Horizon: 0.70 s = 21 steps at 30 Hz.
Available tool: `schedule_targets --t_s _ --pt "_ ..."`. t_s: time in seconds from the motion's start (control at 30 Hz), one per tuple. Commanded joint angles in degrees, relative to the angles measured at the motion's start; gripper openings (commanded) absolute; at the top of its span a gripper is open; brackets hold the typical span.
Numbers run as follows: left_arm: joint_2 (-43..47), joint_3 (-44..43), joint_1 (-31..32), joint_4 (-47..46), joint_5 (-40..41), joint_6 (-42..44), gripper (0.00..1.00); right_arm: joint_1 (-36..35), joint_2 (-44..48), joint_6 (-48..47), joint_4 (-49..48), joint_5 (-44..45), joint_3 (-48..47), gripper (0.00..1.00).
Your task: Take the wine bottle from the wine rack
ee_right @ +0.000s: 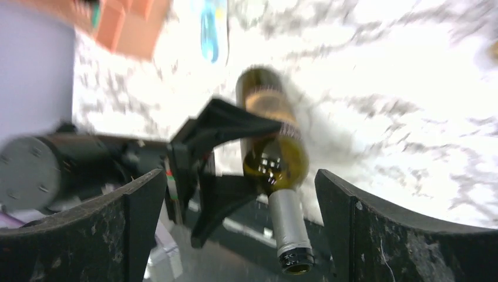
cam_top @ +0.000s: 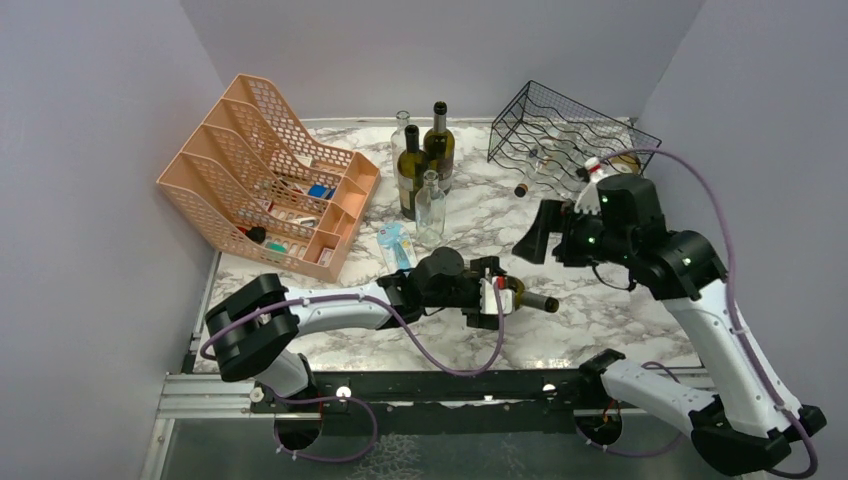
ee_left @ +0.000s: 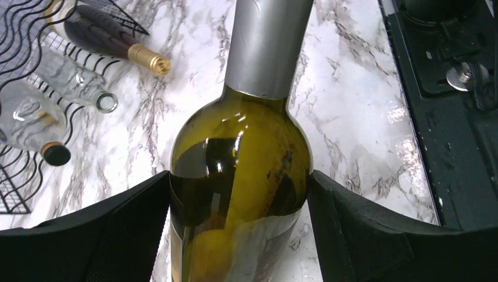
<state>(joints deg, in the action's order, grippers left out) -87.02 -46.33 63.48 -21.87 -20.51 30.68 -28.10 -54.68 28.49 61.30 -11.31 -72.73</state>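
My left gripper point(cam_top: 495, 297) is shut on a green wine bottle point(cam_top: 527, 298) with a silver-foiled neck and holds it lying sideways, low over the marble table near the front middle. In the left wrist view both fingers press the bottle's shoulder point(ee_left: 241, 170). The black wire wine rack point(cam_top: 565, 130) stands at the back right, with several bottles lying in it; it also shows in the left wrist view point(ee_left: 23, 88). My right gripper point(cam_top: 555, 235) is open and empty, in the air between the rack and the held bottle point(ee_right: 273, 141).
A peach mesh file organizer point(cam_top: 270, 180) stands at the back left. Several upright bottles point(cam_top: 425, 165) stand at the back middle, with a blue packet point(cam_top: 397, 245) in front of them. The table's black front rail point(ee_left: 446, 117) runs close to the held bottle.
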Motion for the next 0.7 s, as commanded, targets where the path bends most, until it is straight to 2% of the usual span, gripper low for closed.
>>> schedule_targets --t_s 0.0,0.13,0.23,0.4,0.53,0.67 --pt "3.6 1.5 0.3 -9.9 5.0 -4.5 0.30 -0.3 1.5 3.7 0.1 19.4 -10.6 1.00" --pt "5.1 3.6 0.3 -14.4 12.3 -9.1 0.30 -0.4 6.6 2.9 -5.2 23.7 -13.3 1.00" --pt "6.2 5.7 0.3 -18.6 19.8 -12.5 0.30 -0.3 12.2 2.1 -10.2 24.8 -10.0 1.00" --pt "8.1 9.3 0.0 -25.1 28.5 -15.1 0.30 -0.4 19.1 2.5 -12.1 28.8 -4.9 1.00" --pt "9.9 12.6 -2.2 -31.5 30.6 -19.8 0.30 -0.4 20.3 2.6 -11.9 28.6 -3.7 1.00" --pt "9.9 13.7 -8.4 -34.8 27.5 -27.0 0.30 -0.3 18.5 2.3 -11.8 27.3 -4.1 1.00"
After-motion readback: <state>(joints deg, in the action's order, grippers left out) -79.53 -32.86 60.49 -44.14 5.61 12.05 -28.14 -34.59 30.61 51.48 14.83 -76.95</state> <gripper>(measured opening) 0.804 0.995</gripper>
